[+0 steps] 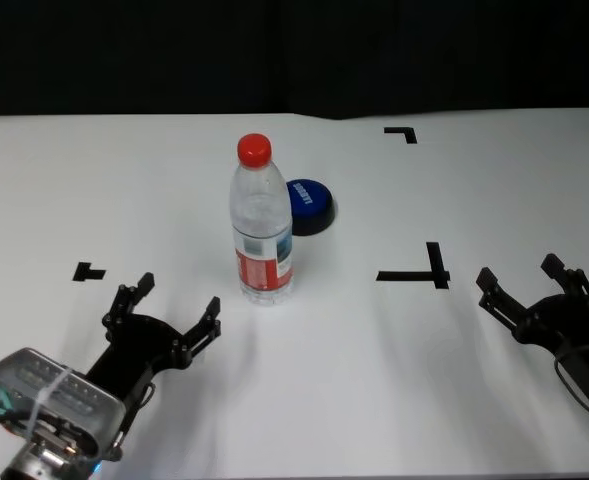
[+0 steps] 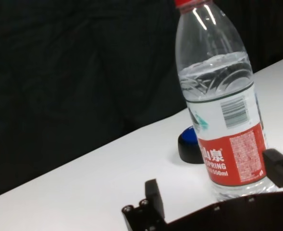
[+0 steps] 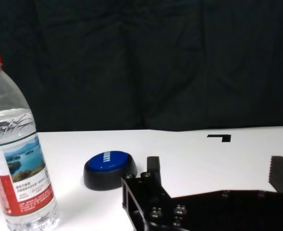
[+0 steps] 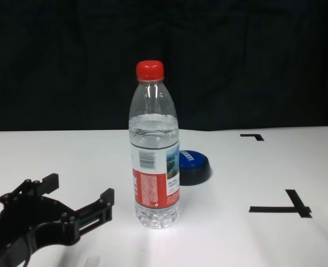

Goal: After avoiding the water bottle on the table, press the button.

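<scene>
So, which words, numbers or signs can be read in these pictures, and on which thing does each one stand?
"550ml": on the red label of the water bottle, under white Chinese characters; only "泉" reads clearly.
Barcode, white panel of the same label: digits too small to read.
Fine white print, red part of the label: too small to read.
White lettering on the blue top of the button: blurred, not readable.
Black tape marks on the table: corner and T shapes, no text.

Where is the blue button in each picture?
Head view: the button sits mid-table, behind and right of the water bottle.
Chest view: it peeks out at the bottle's right side.
Left wrist view: mostly hidden behind the bottle.
Right wrist view: fully visible beside the bottle.
Shared landmark: the bottle's red cap.
</scene>
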You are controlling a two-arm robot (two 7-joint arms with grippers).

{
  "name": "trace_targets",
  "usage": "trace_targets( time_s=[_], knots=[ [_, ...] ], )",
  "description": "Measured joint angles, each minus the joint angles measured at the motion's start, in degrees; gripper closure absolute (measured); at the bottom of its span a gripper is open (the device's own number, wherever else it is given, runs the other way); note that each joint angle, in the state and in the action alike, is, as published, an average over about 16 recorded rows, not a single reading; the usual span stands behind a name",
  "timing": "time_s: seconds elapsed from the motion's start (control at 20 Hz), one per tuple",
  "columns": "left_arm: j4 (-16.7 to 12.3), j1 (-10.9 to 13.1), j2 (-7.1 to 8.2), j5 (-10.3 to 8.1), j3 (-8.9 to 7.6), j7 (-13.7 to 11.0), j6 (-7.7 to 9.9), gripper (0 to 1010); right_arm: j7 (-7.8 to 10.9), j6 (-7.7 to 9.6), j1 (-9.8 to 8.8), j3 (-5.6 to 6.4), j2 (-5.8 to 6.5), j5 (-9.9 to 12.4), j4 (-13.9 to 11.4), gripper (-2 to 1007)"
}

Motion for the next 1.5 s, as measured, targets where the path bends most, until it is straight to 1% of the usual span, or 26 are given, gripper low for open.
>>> trace_targets(
  time_s=[0.3, 0.75, 1.05, 1.5],
  knots=[
    [0.0, 0.0, 0.0, 0.0, 0.0, 0.0, 0.0, 7, -0.01, 0.83, 0.47, -1.08, -0.37, -0.52, -0.51, 3],
    [0.0, 0.0, 0.0, 0.0, 0.0, 0.0, 0.0, 7, -0.03, 1.84, 1.5, -3.6, -0.82, -1.6, -1.15, 3],
    [0.0, 0.0, 0.0, 0.0, 0.0, 0.0, 0.0, 7, 0.44, 2.07, 1.93, -5.14, -0.73, -1.98, -1.17, 3],
    [0.0, 0.0, 0.0, 0.0, 0.0, 0.0, 0.0, 7, 0.87, 1.82, 1.85, -6.37, -0.41, -1.92, -1.09, 2]
  ],
)
